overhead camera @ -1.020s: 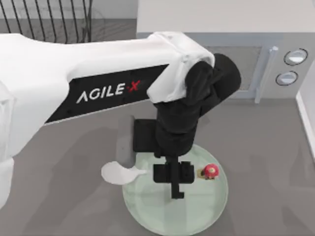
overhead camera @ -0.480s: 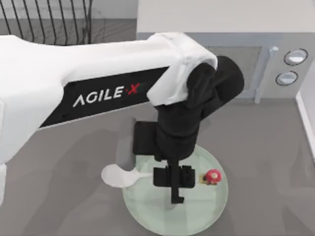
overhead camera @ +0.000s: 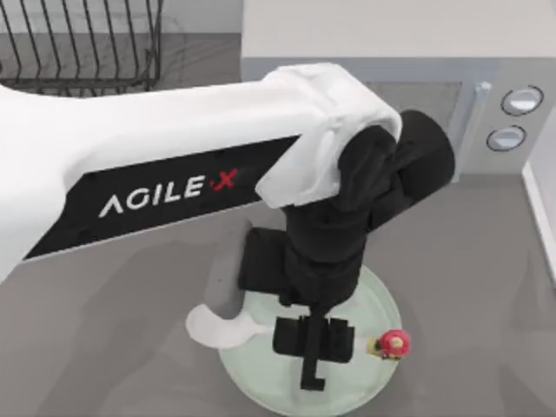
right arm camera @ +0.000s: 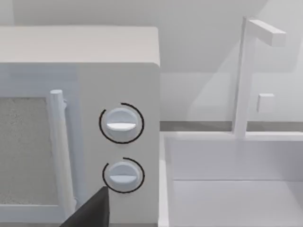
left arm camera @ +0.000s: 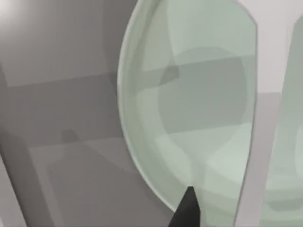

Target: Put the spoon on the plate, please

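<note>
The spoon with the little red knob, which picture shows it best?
The top view. There you see the spoon across the plate, its bowl at the left rim and red knob at the right, with the left gripper over its middle. The left wrist view may show a pale strip of its handle.

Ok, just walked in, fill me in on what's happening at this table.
The left arm reaches over the plate, its left gripper clamped on the middle of the spoon. The spoon lies crosswise above the plate: its white bowl sticks out past the plate's left rim, and its red knob end is over the right rim. It isn't released yet. The right gripper is parked off near the microwave and sink.
</note>
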Available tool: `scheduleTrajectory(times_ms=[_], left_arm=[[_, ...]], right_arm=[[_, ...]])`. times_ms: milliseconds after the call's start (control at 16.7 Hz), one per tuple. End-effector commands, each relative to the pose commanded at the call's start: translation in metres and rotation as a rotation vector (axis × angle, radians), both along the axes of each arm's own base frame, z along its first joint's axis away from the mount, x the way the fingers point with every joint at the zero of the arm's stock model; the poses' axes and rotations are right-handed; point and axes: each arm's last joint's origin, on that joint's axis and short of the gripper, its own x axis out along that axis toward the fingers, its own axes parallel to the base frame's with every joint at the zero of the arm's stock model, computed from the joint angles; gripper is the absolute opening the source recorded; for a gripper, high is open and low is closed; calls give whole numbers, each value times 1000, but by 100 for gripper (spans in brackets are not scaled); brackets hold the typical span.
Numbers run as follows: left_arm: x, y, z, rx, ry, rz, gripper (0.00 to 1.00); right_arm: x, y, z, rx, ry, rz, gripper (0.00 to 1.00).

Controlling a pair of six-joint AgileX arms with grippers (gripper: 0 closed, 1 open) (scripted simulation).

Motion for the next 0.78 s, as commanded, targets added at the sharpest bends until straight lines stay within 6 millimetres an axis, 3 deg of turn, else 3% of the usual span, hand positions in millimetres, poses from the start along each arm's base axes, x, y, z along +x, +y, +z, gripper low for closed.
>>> scheduleTrajectory(times_ms=[420,780], left_arm=[[4,-4,-2,-38,-32,23,0],[30,-3,-28,-36,-72,111,0]], right_arm=[[0,0,0,0,0,0,100],[0,0,0,0,0,0,100]])
